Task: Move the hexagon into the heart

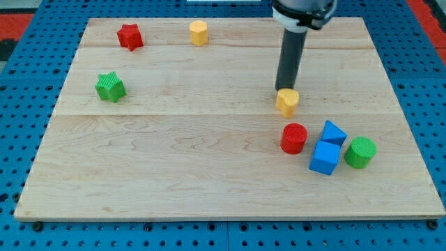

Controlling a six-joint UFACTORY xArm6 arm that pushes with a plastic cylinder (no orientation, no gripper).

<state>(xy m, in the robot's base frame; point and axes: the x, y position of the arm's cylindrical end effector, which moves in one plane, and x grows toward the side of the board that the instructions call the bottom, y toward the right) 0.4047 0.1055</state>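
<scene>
The yellow hexagon (198,33) stands near the view's top edge of the wooden board (174,174), left of centre. The yellow heart (286,102) lies right of centre. My tip (283,89) is at the heart's upper edge, touching it or nearly so, far to the right of and below the hexagon. The dark rod rises straight up from there to the arm at the view's top.
A red star (129,36) sits left of the hexagon. A green star (110,86) is at the left. Below and right of the heart are a red cylinder (294,138), two blue blocks (333,132) (325,157) and a green cylinder (360,152).
</scene>
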